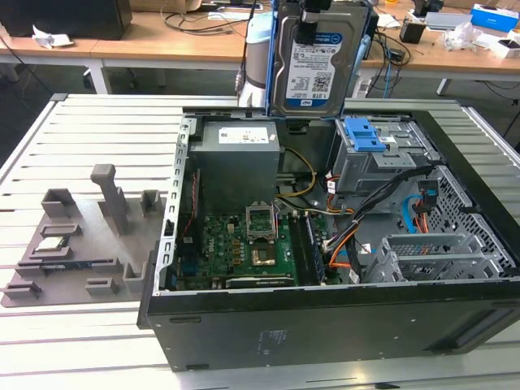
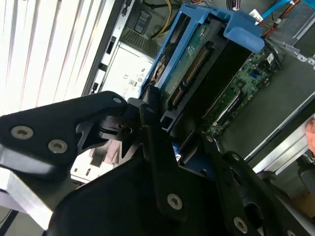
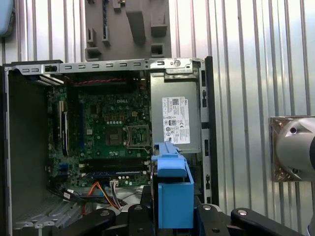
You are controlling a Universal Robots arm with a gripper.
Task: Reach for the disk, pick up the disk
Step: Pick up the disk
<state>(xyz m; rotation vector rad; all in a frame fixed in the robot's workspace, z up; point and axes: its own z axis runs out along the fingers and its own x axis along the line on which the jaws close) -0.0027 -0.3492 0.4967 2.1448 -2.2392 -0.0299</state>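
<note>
the gripper (image 2: pixel 173 129) is clamped on the disk (image 1: pixel 313 65), holding it upright in the air above the open computer case (image 1: pixel 325 325). in the exterior view its label faces the camera, with blue rails along both edges.

A pale, ribbed metal bench (image 1: pixel 97 130) is being used to carry everything, its slats being run from the exterior view's left to its right. An open black computer case (image 1: pixel 325 329) is being supported on its side toward the exterior view's right, close to the near edge. A grey moulded fixture plate (image 1: pixel 81 252) is being laid flat on the slats just beside the case, at the exterior view's left.
</note>
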